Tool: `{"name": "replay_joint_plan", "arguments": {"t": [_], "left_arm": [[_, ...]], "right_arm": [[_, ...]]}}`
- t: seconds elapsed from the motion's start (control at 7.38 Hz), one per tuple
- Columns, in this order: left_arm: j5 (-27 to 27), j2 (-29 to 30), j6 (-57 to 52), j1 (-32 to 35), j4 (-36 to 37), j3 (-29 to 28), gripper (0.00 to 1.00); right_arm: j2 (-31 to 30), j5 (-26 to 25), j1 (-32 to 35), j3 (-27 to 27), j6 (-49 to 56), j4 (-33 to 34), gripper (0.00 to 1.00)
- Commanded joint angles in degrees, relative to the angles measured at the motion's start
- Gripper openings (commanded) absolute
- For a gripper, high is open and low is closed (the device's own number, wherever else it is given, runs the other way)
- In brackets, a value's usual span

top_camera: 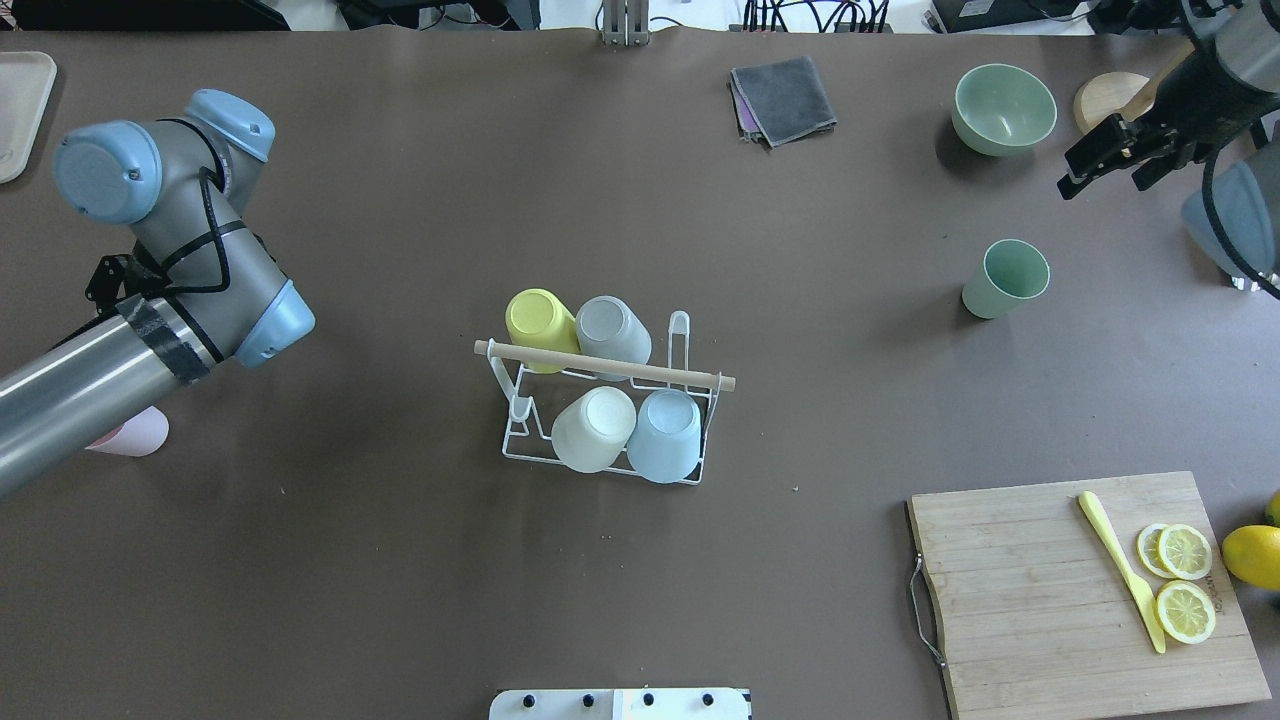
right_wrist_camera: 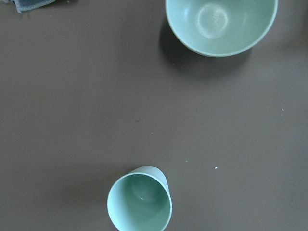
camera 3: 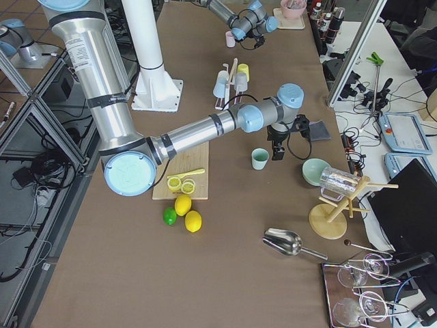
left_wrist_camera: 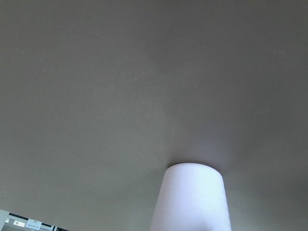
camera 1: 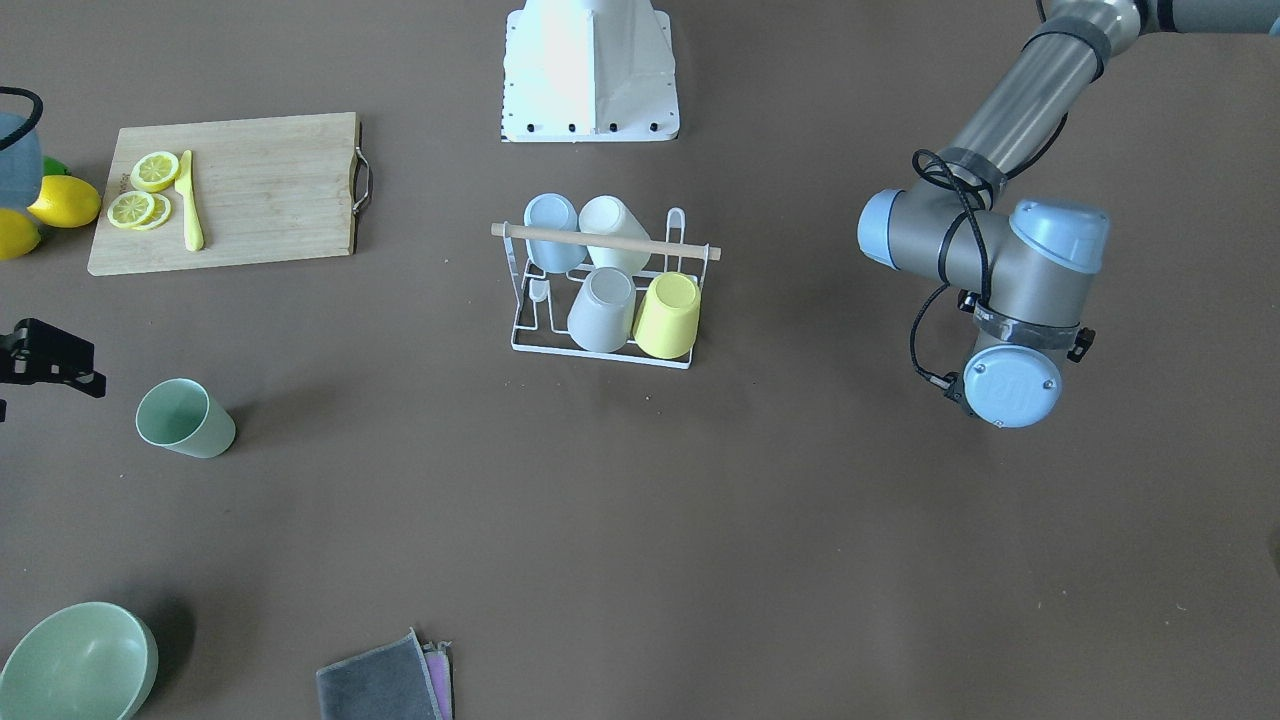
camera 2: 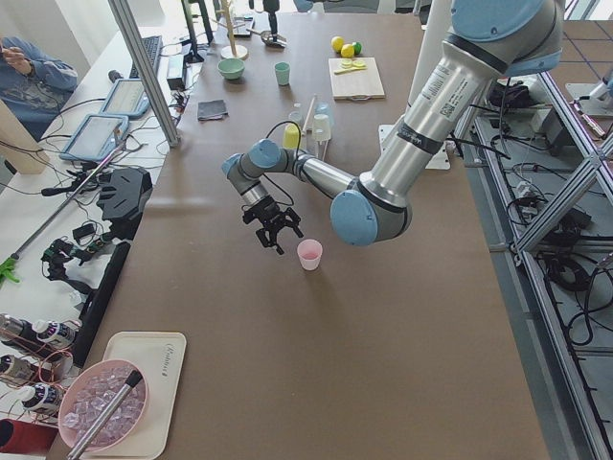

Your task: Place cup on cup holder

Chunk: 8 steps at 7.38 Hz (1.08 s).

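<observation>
A white wire cup holder (top_camera: 690, 377) topped by a wooden rod stands in the middle of a brown table (top_camera: 400, 600), between two robot arms
It carries a yellow cup (top_camera: 540, 315), a grey cup (top_camera: 612, 328), a cream cup (top_camera: 593, 428) and a pale blue cup (top_camera: 667, 433), bottoms up. A pale green plastic cup (top_camera: 1007, 278) stands upright, well apart from the holder; the right gripper (top_camera: 1100, 178) hangs near it, fingers spread, holding nothing. A pink plastic cup (camera 2: 308, 254) stands just beside the left gripper (camera 2: 278, 230); that claw is wide open
</observation>
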<state>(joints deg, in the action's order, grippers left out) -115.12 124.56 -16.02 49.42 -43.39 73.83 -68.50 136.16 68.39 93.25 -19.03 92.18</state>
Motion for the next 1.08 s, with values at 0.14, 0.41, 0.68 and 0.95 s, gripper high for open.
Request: {"name": "replay_joint_plan", "arguments": {"t": [0.14, 0.41, 0.68, 0.95], "left_arm": [[-1.87, -0.11, -4.37, -0.46, 0.06, -3.42, 0.99], [-4.39, 0.07, -8.39, -0.81, 0.23, -7.11, 0.99], [-4.68, -0.02, -10.34, -0.90, 1.19, -8.53, 0.99], [-4.59, -0.20, -10.62, -0.64, 2.95, -8.97, 0.96]], "right_arm": [[9.04, -0.37, -4.66, -9.01, 0.39, 1.42, 1.00], [14.85, -0.55, -9.83, -14.13, 0.48, 5.95, 1.00], [16.02, -3.09, -11.70, -17.11, 6.49, 9.41, 1.00], [17.95, -7.39, -11.35, -19.68, 17.85, 11.61, 1.00]]}}
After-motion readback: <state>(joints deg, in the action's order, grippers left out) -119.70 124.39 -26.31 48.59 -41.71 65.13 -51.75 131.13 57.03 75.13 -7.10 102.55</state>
